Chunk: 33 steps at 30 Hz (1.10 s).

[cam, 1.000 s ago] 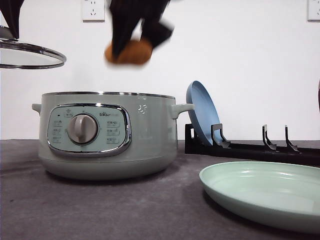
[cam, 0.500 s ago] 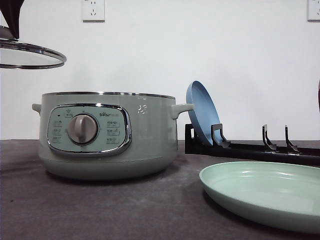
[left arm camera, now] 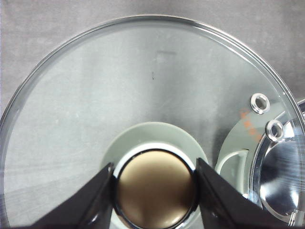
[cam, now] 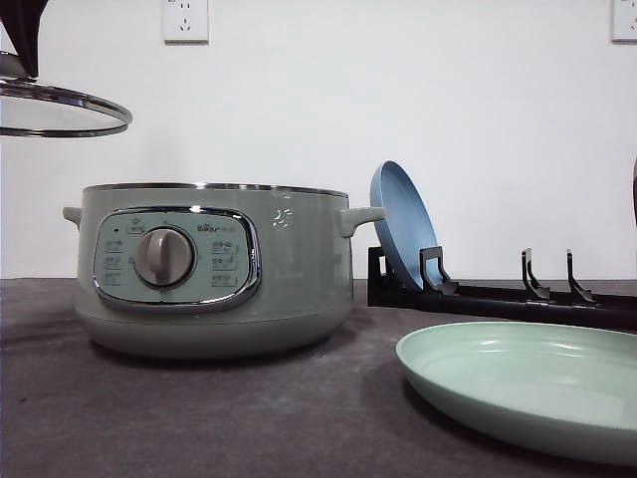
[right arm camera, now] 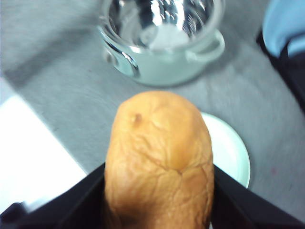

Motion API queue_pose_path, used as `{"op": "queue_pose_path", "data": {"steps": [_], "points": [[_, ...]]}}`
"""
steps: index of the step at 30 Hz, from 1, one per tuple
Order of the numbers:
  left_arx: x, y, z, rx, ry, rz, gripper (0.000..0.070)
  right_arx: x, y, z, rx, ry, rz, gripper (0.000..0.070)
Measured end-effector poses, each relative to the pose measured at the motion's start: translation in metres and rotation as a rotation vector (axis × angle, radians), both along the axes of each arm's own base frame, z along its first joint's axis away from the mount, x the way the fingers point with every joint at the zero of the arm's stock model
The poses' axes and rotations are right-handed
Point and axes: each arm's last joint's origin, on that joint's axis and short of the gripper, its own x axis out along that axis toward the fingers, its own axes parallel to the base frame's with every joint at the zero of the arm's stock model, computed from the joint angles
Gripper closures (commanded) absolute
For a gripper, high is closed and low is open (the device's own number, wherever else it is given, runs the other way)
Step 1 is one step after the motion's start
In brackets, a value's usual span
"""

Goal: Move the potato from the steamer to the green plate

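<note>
The potato (right arm camera: pixel 159 162), orange-brown and wrinkled, is clamped between the black fingers of my right gripper (right arm camera: pixel 159 210), high above the table. Far below it lie the open steamer (right arm camera: pixel 162 43) and, partly hidden behind the potato, the green plate (right arm camera: pixel 231 152). In the front view the sage-green steamer (cam: pixel 214 269) stands at left of centre without its lid, and the green plate (cam: pixel 528 383) lies at the front right. My left gripper (left arm camera: pixel 155 191) is shut on the knob of the glass lid (left arm camera: pixel 143 86), holding the lid (cam: pixel 60 105) up at the far left.
A blue plate (cam: pixel 403 224) leans upright in a black dish rack (cam: pixel 498 294) behind the green plate. The blue plate (right arm camera: pixel 286 24) also appears beside the steamer from above. Dark table surface lies between steamer and green plate. A white wall stands behind.
One second ago my right gripper held the potato above the steamer in the front view. It has since risen out of that view's top. The lid and left arm have not moved.
</note>
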Motion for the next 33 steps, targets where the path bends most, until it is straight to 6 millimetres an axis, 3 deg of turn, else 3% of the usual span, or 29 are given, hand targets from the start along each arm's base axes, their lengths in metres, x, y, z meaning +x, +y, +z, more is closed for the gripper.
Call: {"op": "queue_pose_path", "data": {"steps": [5,12,20,25,33], "points": [[0.0,-0.001,0.0,0.0,0.0,-0.002,0.07,0.003,0.001,-0.046,0.017,0.04,-0.077,0.0432],[0.0,-0.002,0.0,-0.001,0.0,-0.005,0.07,0.025,0.015,-0.112,0.033,0.144,-0.157,0.0432],[0.0,-0.002,0.0,-0.001,-0.001,-0.005,0.07,0.048,0.025,-0.17,0.056,0.184,-0.264,0.0432],[0.0,-0.002,0.0,-0.001,-0.002,-0.005,0.07,0.06,0.027,-0.195,0.041,0.231,-0.315,0.0432],[0.001,-0.002,0.0,0.0,-0.007,-0.005,0.07,0.082,0.03,-0.218,0.008,0.283,-0.366,0.0432]]}}
